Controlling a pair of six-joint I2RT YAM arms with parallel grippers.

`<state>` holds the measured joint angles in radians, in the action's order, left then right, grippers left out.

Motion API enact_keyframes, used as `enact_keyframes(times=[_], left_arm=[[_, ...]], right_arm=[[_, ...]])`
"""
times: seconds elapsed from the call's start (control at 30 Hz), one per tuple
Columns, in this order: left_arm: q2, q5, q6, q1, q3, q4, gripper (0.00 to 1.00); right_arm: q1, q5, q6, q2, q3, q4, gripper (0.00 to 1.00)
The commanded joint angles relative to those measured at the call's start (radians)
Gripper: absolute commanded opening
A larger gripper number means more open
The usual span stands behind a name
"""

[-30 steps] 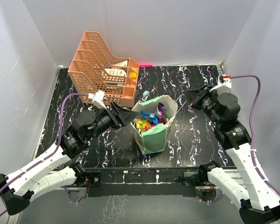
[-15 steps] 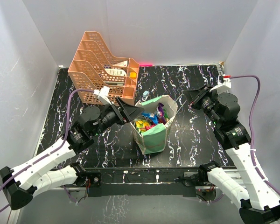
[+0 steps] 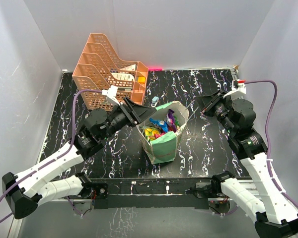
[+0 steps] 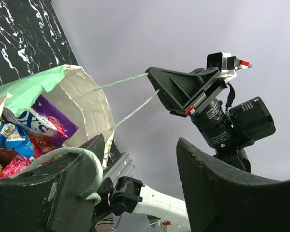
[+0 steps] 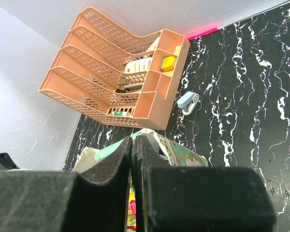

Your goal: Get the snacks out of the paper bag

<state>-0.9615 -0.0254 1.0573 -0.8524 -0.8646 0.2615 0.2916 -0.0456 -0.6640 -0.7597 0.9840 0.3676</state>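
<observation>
**Top view.** Bag [image 3: 164, 144]: standing upright mid-counter [image 3: 203, 144], snacks [image 3: 159, 128] all lying inside. Left hand [image 3: 138, 115]: hovering at its left rim. Right hand [image 3: 204, 102]: hanging off to its right.

**Left wrist.** Gaping partway, gripping nothing. Handle [image 4: 125, 79]: running taut to right hand's tip, seemingly pinched there.

**Right wrist.** Pressing fully shut, bag peeking out below.

**Step, as judged.** Reaching for the bag's other handle.

**Next.** Staying at the bag's rim, closing on the other handle.

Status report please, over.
Left gripper open at paper bag rim. Right gripper shut on handle string. Snacks inside bag. Other handle loops over left finger.
</observation>
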Motion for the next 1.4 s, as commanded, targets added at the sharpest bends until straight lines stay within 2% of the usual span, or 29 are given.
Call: enact_keyframes(times=[0.0, 0.13, 0.27, 0.5, 0.7, 0.83, 0.93, 1.03, 1.1, 1.17, 1.37], left_arm=[[-0.005, -0.026, -0.004, 0.004, -0.062, 0.048, 0.57], [-0.001, 0.001, -0.049, 0.004, -0.106, -0.006, 0.52], [-0.019, 0.039, -0.068, 0.004, -0.170, -0.113, 0.28], [-0.052, 0.122, -0.128, 0.004, -0.289, -0.297, 0.00], [-0.097, 0.277, -0.331, 0.006, -0.542, -0.598, 0.00], [-0.110, 0.461, -0.454, 0.007, -0.670, -0.765, 0.00], [-0.125, 0.546, -0.554, 0.007, -0.757, -0.822, 0.00], [-0.139, 0.613, -0.641, 0.007, -0.834, -0.856, 0.00], [-0.143, 0.657, -0.690, 0.007, -0.872, -0.881, 0.00], [-0.136, 0.696, -0.742, 0.007, -0.890, -0.892, 0.00], [-0.098, 0.803, -0.880, 0.007, -0.869, -0.880, 0.00]], right_arm=[[-0.009, 0.010, -0.010, 0.030, 0.014, -0.094, 0.07], [-0.008, 0.012, -0.008, 0.036, 0.016, -0.091, 0.07], [-0.009, 0.007, -0.009, 0.039, 0.015, -0.089, 0.07], [-0.008, -0.019, 0.007, 0.039, 0.018, -0.077, 0.07], [-0.008, -0.156, 0.079, 0.007, 0.056, -0.078, 0.07], [-0.009, -0.322, 0.094, -0.049, 0.087, -0.123, 0.07], [-0.008, -0.456, 0.026, -0.103, 0.084, -0.225, 0.07], [0.002, -0.528, -0.103, -0.160, 0.043, -0.377, 0.07], [0.037, -0.526, -0.170, -0.193, 0.010, -0.484, 0.07], [0.126, -0.485, -0.210, -0.237, -0.002, -0.557, 0.07], [0.394, -0.323, -0.206, -0.389, 0.021, -0.628, 0.07]])
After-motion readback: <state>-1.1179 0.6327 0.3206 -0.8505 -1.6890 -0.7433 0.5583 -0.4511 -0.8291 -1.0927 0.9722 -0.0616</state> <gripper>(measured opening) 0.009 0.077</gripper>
